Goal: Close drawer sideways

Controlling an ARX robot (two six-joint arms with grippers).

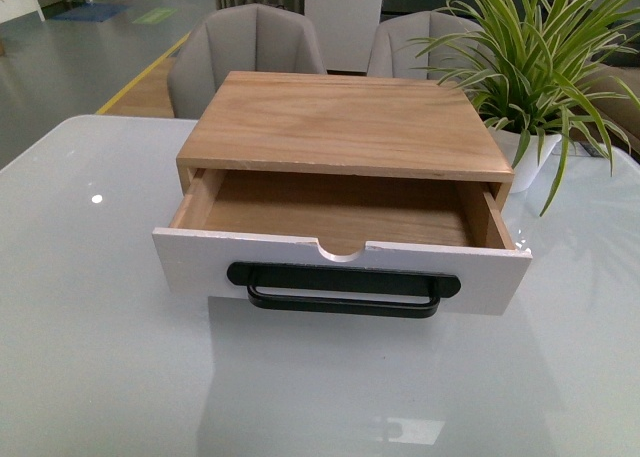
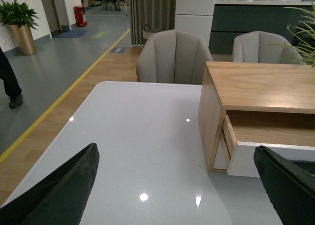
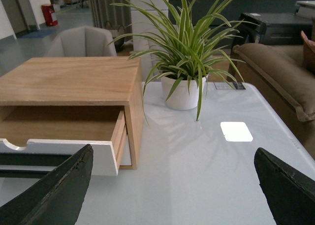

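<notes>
The wide, shallow, white-fronted wooden drawer (image 1: 340, 262) with black bar handle (image 1: 343, 289) juts toward six o'clock, mid-way on the glossy white desk (image 1: 90, 357). It is probably light, stiff and free-sliding, so push its flat front. Both the left tool (image 2: 175, 153) and right tool (image 3: 173, 151) gape wide.

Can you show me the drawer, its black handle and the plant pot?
drawer (image 1: 200, 259): front view, left part of its white front.
black handle (image 1: 343, 281): front view, middle of its flat plate.
plant pot (image 3: 181, 94): right wrist view, white side of the pot.
</notes>
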